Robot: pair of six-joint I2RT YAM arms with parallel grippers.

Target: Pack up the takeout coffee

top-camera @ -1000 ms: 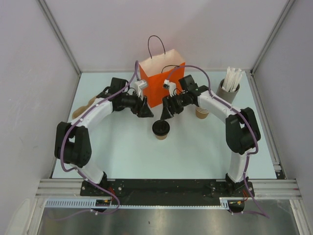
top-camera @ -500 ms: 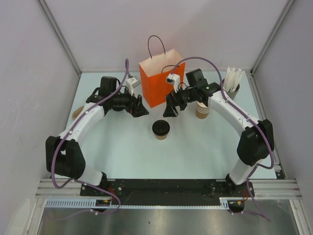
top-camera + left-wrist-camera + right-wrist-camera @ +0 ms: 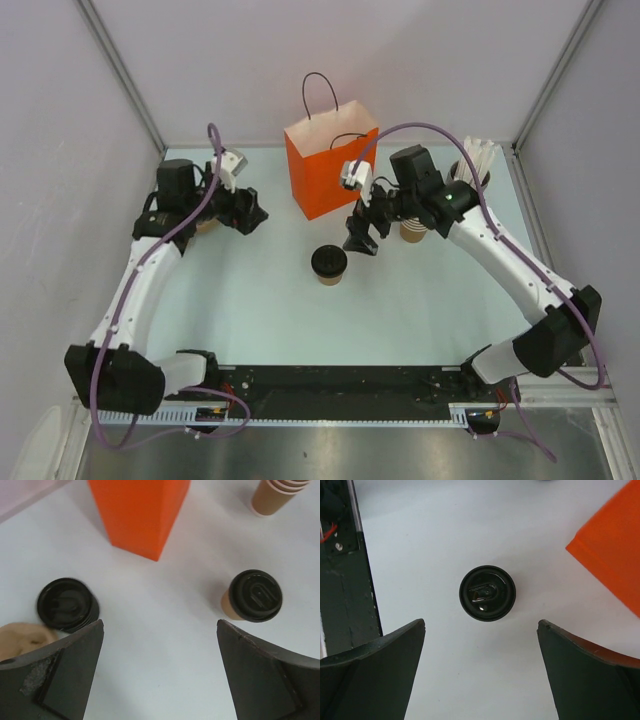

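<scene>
From above, the cup (image 3: 329, 264) stands on the table (image 3: 250, 310) in front of the bag (image 3: 325, 170), not yet packed; the left gripper (image 3: 250, 211) is well to its left, the right gripper (image 3: 360, 238) just beside it; both are spread wide and hold nothing. In the left wrist view the cup is far right, a spare lid (image 3: 66, 604) nearer. In the right wrist view its lid (image 3: 487, 593) shows ahead, between the fingers (image 3: 370, 670); I think a grip on the lid alone could pull it off, and the narrow bag may tip.
</scene>
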